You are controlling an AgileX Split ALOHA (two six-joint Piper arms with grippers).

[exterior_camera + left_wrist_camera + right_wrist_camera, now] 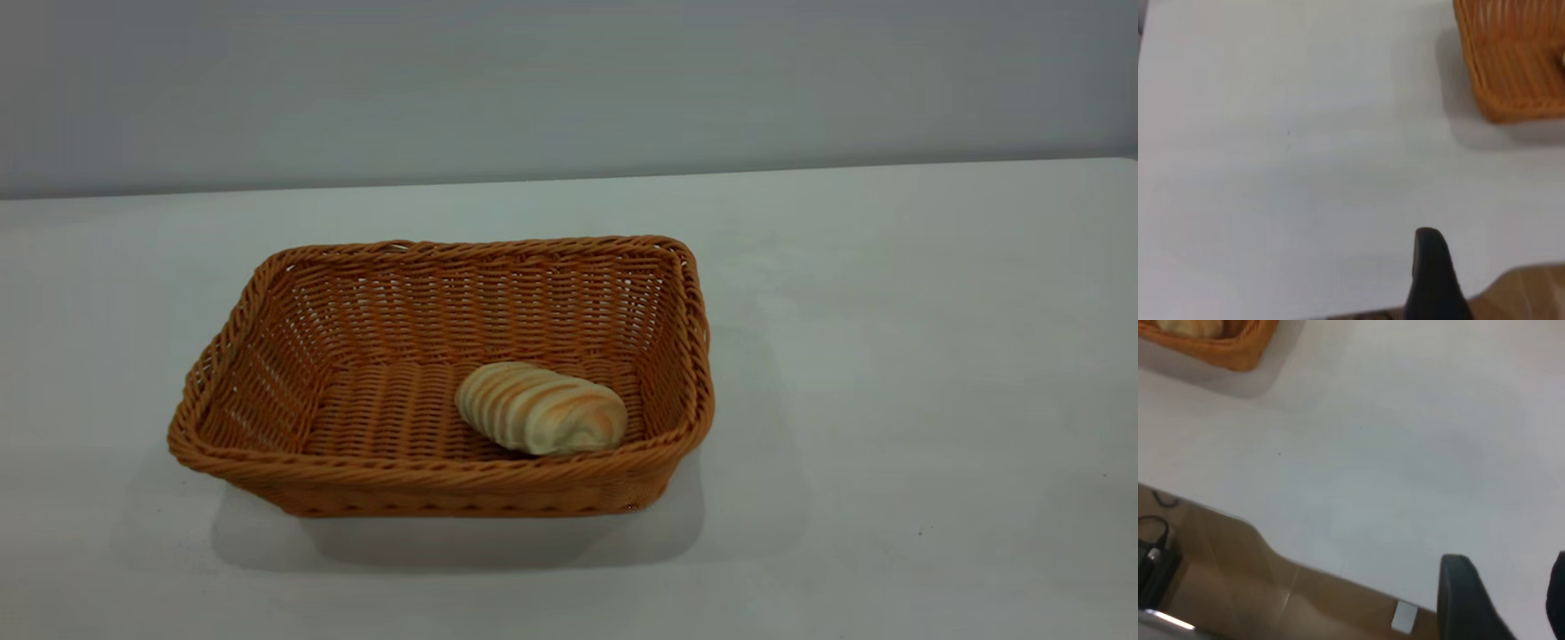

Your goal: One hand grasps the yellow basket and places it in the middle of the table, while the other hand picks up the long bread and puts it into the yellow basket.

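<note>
Bench [933,373]: white, fills the lower three quarters of the exterior frame.
Yellow basket [427,476]: stands left of centre in the frame, no hand touching it.
Long bread [540,409]: lies inside the basket, lower right of its floor.
Right hand [1501,600]: raised above the bench edge, well apart from the basket, fingers spread, holding nothing.
Left hand [1431,273]: also above the bench edge, far from the basket; only one finger shows, but the hand is open.
Progress: both placements look done; nothing appears left.
</note>
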